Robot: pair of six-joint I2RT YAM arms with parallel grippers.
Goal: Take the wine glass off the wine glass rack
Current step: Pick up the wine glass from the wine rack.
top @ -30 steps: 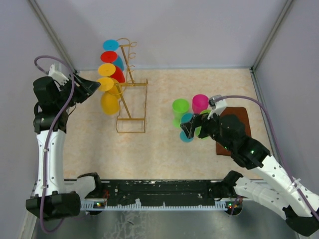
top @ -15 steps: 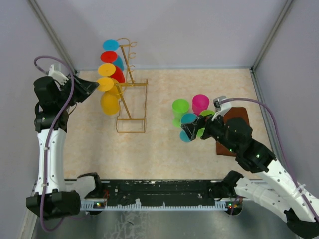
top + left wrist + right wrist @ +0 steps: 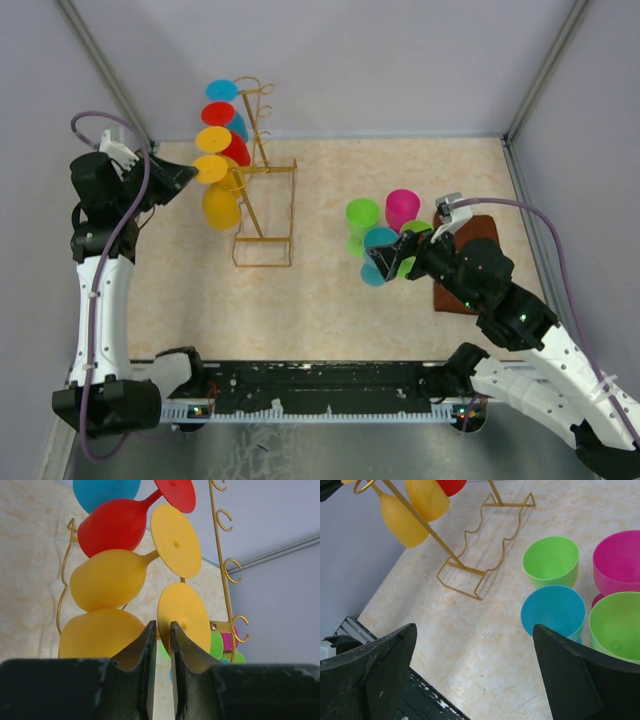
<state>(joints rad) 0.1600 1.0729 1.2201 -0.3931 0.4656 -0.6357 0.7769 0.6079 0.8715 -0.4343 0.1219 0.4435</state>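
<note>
The golden wire wine glass rack (image 3: 262, 215) stands at the back left, and its hooked post (image 3: 225, 580) rises at the right of the left wrist view. Several wine glasses hang from it sideways. The lowest is a yellow wine glass (image 3: 220, 207) with its bowl (image 3: 97, 632) left of my fingers and its foot disc (image 3: 182, 612) right of them. My left gripper (image 3: 190, 172) (image 3: 161, 625) is nearly closed, its tips straddling the foot rim of that glass, whose stem is mostly hidden. My right gripper (image 3: 385, 262) (image 3: 474, 630) hangs open and empty over the table beside the standing glasses.
On the rack above hang another yellow glass (image 3: 107, 577), a red one (image 3: 115, 525) and a blue one (image 3: 105, 490). Upright on the table stand green (image 3: 551, 560), blue (image 3: 553, 611), pink (image 3: 617, 562) and light green (image 3: 615, 627) glasses. A brown mat (image 3: 480, 240) lies right.
The left jaws have narrowed onto the foot rim of the lowest yellow glass. The right arm has risen slightly, still open.
</note>
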